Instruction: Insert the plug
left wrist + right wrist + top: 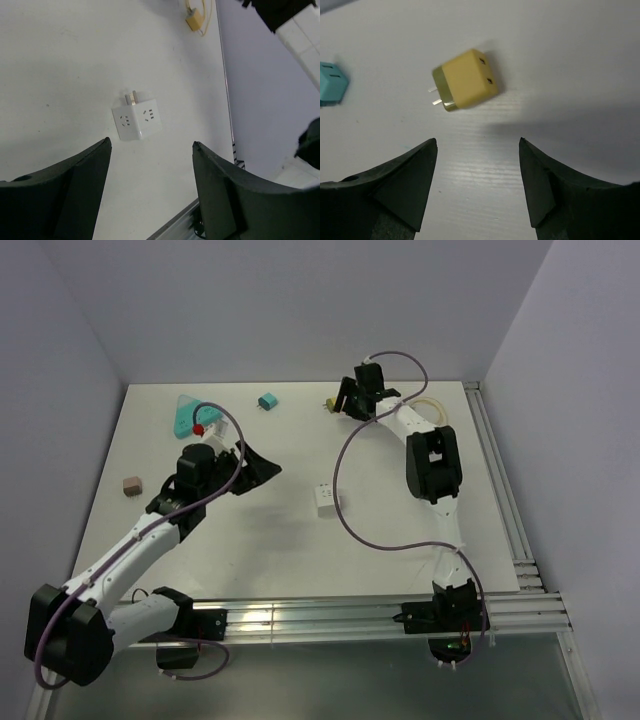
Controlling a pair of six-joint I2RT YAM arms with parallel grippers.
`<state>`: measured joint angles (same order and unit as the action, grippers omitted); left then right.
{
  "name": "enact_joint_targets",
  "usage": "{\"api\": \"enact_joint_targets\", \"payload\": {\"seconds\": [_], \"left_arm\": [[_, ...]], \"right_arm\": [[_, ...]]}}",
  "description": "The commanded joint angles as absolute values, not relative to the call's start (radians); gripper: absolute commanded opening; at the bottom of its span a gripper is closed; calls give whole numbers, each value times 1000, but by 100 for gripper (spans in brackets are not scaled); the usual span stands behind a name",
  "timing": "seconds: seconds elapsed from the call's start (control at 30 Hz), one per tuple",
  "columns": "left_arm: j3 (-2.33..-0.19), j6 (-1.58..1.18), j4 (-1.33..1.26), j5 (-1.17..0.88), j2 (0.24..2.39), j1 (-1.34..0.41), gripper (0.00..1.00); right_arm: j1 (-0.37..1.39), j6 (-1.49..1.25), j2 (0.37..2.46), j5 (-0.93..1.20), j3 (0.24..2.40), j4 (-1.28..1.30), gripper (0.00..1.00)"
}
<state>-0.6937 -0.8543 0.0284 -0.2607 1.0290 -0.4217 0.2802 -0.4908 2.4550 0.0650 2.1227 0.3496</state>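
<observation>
Beyond the right claw (477, 142), held wide and empty, the yellow plug (465, 80) is seen lying on the worktop (545, 50), two prongs visible. From the left wrist, slots are shown on the white socket cube (136, 119), before the equally wide left claw (151, 145).

Yellow plug (467, 79) on table (570, 60), prongs leftward — teal plug (331, 89) at left edge, claw (477, 150) spread, empty

Socket cube (325, 501) sat mid-surface (250, 550), apart from the rest. Plug (465, 80) lay at the back, just ahead of right pincer (477, 145). Second plug (268, 401) left of it. Triangular piece (185, 415) back-left, small block (130, 484) near left edge.
</observation>
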Motion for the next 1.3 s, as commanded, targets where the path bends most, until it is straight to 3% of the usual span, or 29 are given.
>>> {"api": "enact_joint_targets", "payload": {"seconds": [0.0, 0.2, 0.33, 0.47, 0.63, 0.77, 0.93, 1.1, 1.17, 1.2, 1.27], "left_arm": [[-788, -838, -61, -195, 1119, -426, 70], [-920, -857, -132, -178, 1296, -425, 50], [-1035, -839, -155, -132, 1443, -425, 53], [-1231, -775, -213, -236, 1638, -426, 58], [-1541, -669, -114, -319, 1988, -431, 49], [-1776, -617, -91, -264, 2176, -426, 48], [-2032, -555, -58, -224, 2377, -416, 36], [-2054, -601, -164, -200, 2446, -379, 28], [-2072, -665, -204, -195, 2486, -361, 20], [-2074, -696, -233, -204, 2502, -353, 11], [-2085, -808, -290, -231, 2552, -333, 7]], "right_arm": [[268, -520, 2304, 58, 1952, 183, 72], [252, -523, 2181, 72, 1846, 193, 72], [232, -557, 2071, 90, 1702, 146, 71], [206, -586, 1974, 109, 1559, 85, 72], [146, -617, 1895, 185, 1418, 23, 74], [114, -629, 1847, 236, 1336, -50, 74], [103, -620, 1821, 247, 1267, -84, 74], [97, -632, 1825, 262, 1230, -124, 74], [97, -638, 1828, 273, 1226, -135, 74], [97, -644, 1829, 273, 1218, -140, 74], [97, -653, 1830, 278, 1209, -161, 74]]}}
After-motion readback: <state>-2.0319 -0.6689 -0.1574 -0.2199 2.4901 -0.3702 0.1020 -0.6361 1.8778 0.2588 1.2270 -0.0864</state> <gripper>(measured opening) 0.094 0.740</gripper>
